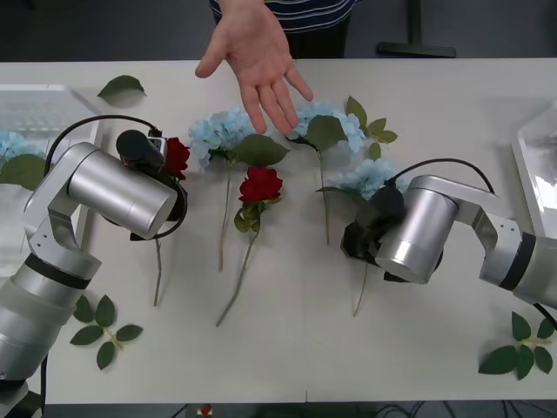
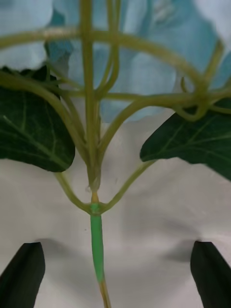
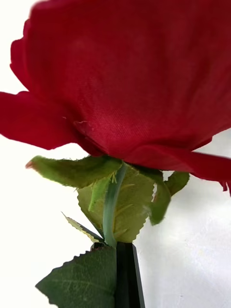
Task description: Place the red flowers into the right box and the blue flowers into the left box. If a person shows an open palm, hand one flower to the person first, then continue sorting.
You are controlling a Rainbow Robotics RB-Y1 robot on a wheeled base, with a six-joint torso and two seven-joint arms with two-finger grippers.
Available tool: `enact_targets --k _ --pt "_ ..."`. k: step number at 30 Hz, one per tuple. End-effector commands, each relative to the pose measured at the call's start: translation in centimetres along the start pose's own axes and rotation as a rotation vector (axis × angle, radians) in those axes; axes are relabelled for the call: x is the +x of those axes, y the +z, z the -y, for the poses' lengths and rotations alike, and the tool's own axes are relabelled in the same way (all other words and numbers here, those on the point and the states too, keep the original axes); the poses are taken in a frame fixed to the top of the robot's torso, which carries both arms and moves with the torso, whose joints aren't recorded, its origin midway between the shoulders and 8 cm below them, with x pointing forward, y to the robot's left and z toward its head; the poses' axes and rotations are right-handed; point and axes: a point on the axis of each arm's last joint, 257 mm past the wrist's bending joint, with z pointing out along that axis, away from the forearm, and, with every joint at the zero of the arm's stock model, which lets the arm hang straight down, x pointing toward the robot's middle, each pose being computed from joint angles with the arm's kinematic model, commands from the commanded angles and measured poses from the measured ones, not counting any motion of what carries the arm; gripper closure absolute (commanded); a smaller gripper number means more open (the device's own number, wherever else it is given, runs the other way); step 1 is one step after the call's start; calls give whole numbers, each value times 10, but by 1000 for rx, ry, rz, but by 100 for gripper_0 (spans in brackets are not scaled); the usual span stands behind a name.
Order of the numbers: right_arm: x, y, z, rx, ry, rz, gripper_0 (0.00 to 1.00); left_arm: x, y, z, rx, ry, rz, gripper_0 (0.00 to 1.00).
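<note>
Person's open hand (image 1: 254, 63) reaches palm-up over the table (image 1: 296, 348) from the far side, above the blue flowers (image 1: 228, 131). Left gripper (image 3: 124, 269) has its jaws closed on a red rose (image 1: 177, 157) stem just under the bloom, near the left box (image 1: 35, 109). Right gripper (image 2: 115, 274), jaws open, straddles the stem of a blue flower (image 1: 370, 177) lying on the table. Another red rose (image 1: 260, 185) lies mid-table. Right box (image 1: 535, 157) at the right edge.

Deep-red roses (image 1: 260, 184), pale-blue flower clusters (image 1: 222, 131) with dark-green leaves, navy-and-white striped shirt (image 1: 287, 10)
</note>
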Motion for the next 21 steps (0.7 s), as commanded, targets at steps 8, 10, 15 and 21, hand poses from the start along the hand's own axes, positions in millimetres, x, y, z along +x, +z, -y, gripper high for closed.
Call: enact_targets --k 8,10,15,21 --pt "-13 -9 -11 -18 5 22 100 -1 -7 -13 -23 16 -1 100" --pt "-14 -9 -9 -15 7 22 100 -1 -7 -13 -23 16 -1 100" --pt "-16 -9 -8 -13 7 26 100 -1 -7 -13 -23 16 -1 100" --pt "-19 -10 -4 -8 6 31 100 -1 -7 -13 -23 16 -1 100"
